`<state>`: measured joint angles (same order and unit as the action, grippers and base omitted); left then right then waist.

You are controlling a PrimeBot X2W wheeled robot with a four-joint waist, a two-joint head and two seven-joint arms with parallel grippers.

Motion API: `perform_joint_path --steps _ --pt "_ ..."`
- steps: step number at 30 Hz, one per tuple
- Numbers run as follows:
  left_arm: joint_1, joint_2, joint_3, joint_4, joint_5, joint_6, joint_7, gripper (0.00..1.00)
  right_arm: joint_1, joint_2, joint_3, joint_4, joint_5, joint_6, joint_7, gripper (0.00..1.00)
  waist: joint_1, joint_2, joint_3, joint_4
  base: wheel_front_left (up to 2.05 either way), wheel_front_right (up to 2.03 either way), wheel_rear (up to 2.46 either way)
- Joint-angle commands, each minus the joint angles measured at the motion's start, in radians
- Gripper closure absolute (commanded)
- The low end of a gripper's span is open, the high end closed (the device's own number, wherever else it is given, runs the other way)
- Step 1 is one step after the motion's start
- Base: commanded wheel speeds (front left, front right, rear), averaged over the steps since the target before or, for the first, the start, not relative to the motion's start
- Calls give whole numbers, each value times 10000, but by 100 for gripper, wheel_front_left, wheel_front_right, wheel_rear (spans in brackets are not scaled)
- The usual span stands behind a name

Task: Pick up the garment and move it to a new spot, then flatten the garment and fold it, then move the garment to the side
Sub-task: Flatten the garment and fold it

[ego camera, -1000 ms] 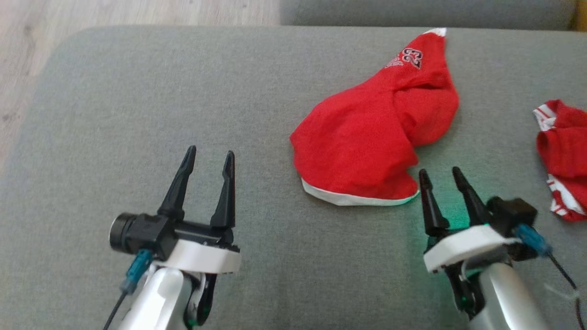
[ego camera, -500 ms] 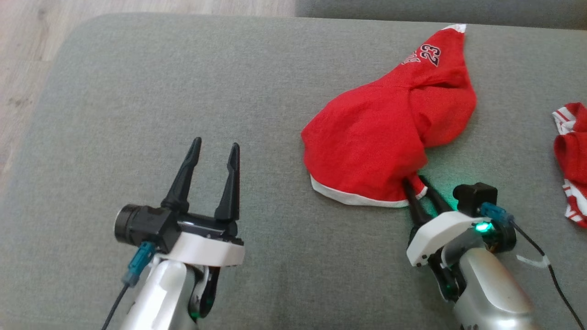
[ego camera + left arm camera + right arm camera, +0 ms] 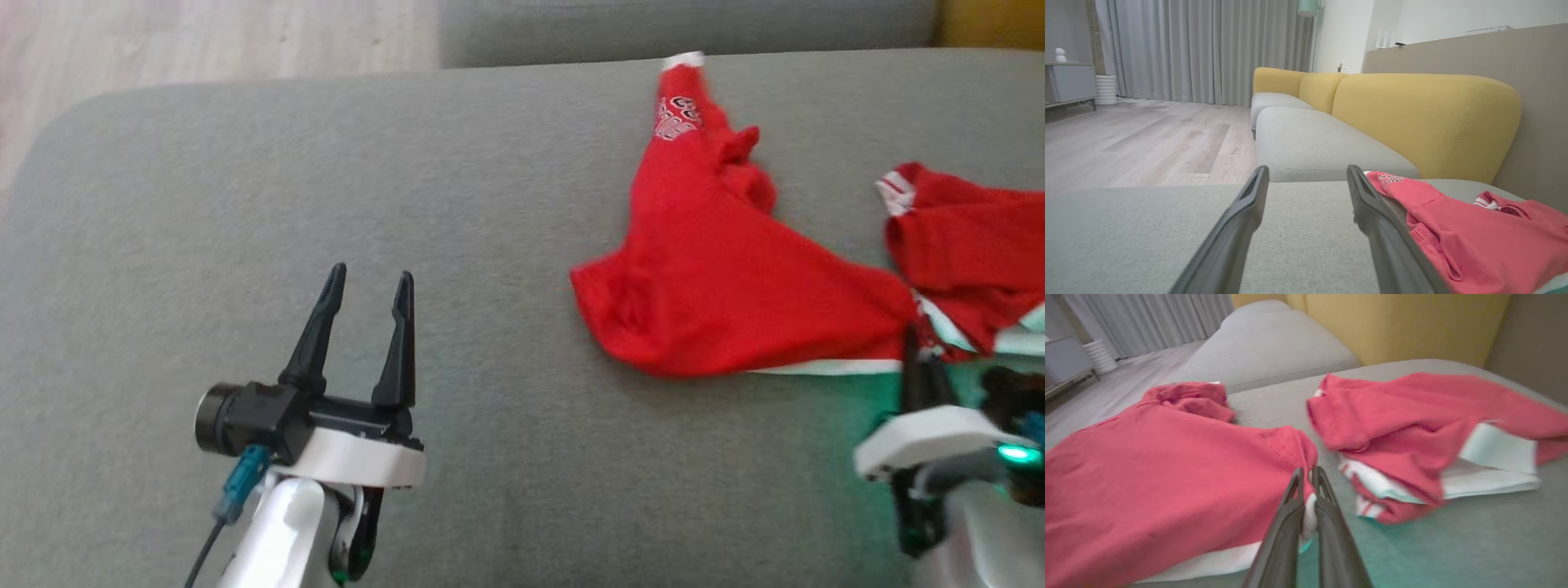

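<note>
Grey seat cushion [image 3: 245, 204] is the work surface. Wood floor [image 3: 204, 41] shows past its far-left edge, with a yellow backrest [image 3: 1425, 118] and grey curtains [image 3: 1208, 49] further back in the left wrist view.

Red garment [image 3: 718, 278] lies on the right half of the cushion, stretched out sideways. Its narrow end with white lettering [image 3: 678, 118] is up at the far edge, and the wide body trails right toward the right gripper [image 3: 914, 347]. White hem [image 3: 816, 368] runs along the near edge. Left lobe is bunched and folded, not flat.

On the right gripper the fingers are closed together, pinching the garment's near-right corner. Right wrist view confirms it: red cloth and a bit of hem squeezed between the two fingers [image 3: 1287, 514]. A green light [image 3: 1016, 453] on that wrist tints the cushion around it.

Fingers of the left gripper [image 3: 372, 276] are spread with nothing between them, over bare cushion at near-left, well apart from the garment. In its own wrist view the garment sits just right of the right-hand finger.

Also on the cushion is a second red garment [image 3: 963, 237] with white trim, crumpled, at the far right. Its near edge is just beside the pinched corner. Head view doesn't show whether the two cloths touch. Right wrist view shows a narrow strip of cushion between them near the fingers.
</note>
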<state>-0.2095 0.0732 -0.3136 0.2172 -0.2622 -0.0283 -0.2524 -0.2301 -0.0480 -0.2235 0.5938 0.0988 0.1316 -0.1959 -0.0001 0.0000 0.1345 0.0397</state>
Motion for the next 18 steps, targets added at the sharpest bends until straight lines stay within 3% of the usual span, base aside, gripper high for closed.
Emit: perform_joint_path --steps 1,9,11,18 --pt "-220 9 372 -274 126 -60 -93 0 -115 -22 54 -460 -95 -9 1 100 1 0 -115 -237 0 0 0" --pt "-225 -91 311 -138 210 -159 -93 0 345 -22 -906 -1092 -472 -9 655 100 1 0 -201 -624 0 0 0" --pt "-236 -104 293 -94 235 -187 -93 0 338 -22 -836 -1130 -373 -9 561 0 1 0 -187 -685 0 0 0" --pt "-299 -115 152 118 351 -361 -93 0 408 -22 146 -1678 726 -9 -340 0 1 0 -237 -1021 0 0 0"
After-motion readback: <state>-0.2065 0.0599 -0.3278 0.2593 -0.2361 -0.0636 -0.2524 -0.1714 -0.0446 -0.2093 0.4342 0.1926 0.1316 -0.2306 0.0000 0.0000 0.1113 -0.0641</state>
